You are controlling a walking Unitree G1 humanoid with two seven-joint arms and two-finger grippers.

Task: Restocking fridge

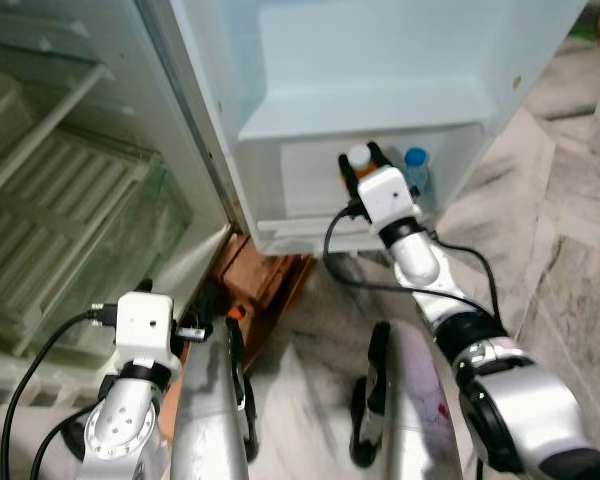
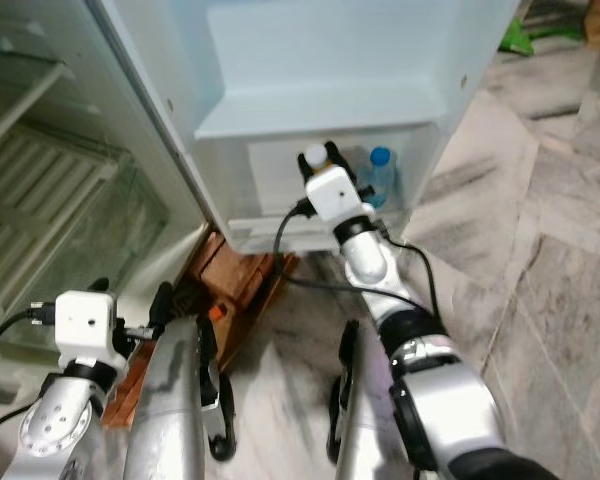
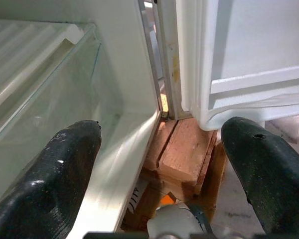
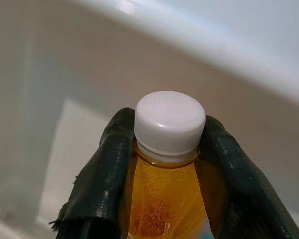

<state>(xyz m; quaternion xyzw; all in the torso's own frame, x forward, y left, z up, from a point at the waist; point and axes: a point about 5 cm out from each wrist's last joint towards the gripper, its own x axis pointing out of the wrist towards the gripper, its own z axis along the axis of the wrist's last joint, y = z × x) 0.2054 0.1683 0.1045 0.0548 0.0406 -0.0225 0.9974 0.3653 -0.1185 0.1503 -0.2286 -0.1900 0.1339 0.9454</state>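
Observation:
An orange-juice bottle (image 4: 167, 194) with a white cap (image 1: 358, 155) stands upright over the bottom shelf of the open fridge door (image 1: 380, 90). My right gripper (image 1: 361, 163) is shut on its neck, one black finger (image 4: 97, 184) pressed to each side. Just to its right in the same door shelf stands a clear bottle with a blue cap (image 1: 416, 158). My left gripper (image 3: 159, 164) hangs low by the fridge's bottom corner, open, with nothing between its fingers (image 3: 55, 174).
The fridge body (image 1: 70, 180) stands open at left with white shelves and a glass-fronted drawer (image 3: 65, 94). Reddish blocks on a wooden block (image 1: 265, 275) prop the fridge at its base. Marble floor (image 1: 560, 220) stretches to the right. My legs (image 1: 210, 400) show below.

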